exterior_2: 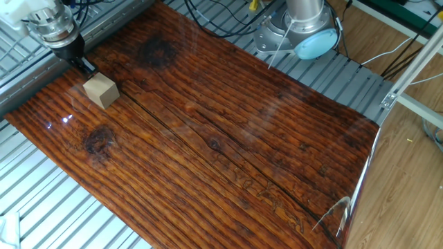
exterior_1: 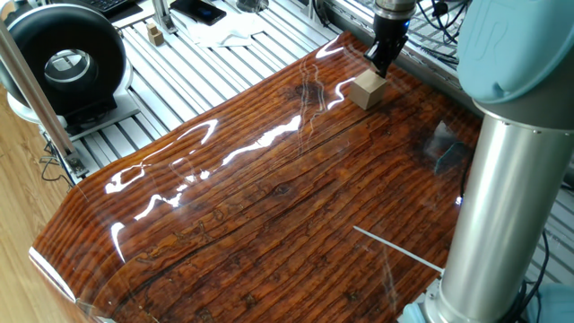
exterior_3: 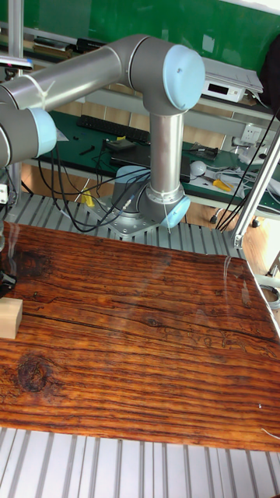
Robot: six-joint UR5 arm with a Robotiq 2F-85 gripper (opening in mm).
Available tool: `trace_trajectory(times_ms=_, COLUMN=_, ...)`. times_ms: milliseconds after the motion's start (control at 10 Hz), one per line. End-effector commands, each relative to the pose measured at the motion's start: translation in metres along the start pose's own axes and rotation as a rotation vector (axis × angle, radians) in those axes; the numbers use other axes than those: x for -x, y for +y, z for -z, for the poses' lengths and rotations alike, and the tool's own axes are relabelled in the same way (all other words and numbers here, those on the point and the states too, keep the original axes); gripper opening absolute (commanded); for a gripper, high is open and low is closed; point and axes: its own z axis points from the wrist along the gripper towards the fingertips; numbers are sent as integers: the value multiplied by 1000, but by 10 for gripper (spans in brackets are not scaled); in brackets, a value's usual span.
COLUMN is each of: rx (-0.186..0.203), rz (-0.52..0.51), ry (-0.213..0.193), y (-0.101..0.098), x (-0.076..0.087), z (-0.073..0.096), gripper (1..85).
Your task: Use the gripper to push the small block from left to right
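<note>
The small block (exterior_1: 369, 90) is a plain tan wooden cube resting on the glossy dark wooden board (exterior_1: 269, 206), near its far edge. In the other fixed view the block (exterior_2: 102, 90) sits at the upper left of the board. The black gripper (exterior_1: 380, 65) stands upright with its fingers together, tips down at the block's far side and touching it or nearly so. From the opposite side the gripper (exterior_2: 86, 66) is just behind the block. The tall fixed view catches the block (exterior_3: 9, 317) at the left border, with only a sliver of the gripper (exterior_3: 5, 283) above it.
The arm's silver column (exterior_1: 498, 188) rises at the board's right side, above its base (exterior_2: 304, 31). A round black device (exterior_1: 67, 58), a tiny tan block (exterior_1: 155, 36) and white cloth (exterior_1: 224, 34) lie on slatted metal beyond the board. A metal post (exterior_2: 408, 76) stands at one corner.
</note>
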Motion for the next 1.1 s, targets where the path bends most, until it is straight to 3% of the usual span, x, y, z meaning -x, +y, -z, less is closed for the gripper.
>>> trace_trajectory(times_ms=0, rx=17, rz=-15, ry=-6, y=9, x=1, z=1, gripper=10)
trace_trajectory(times_ms=1000, rx=35, rz=-42, ry=-9, y=36, x=4, z=2, gripper=10)
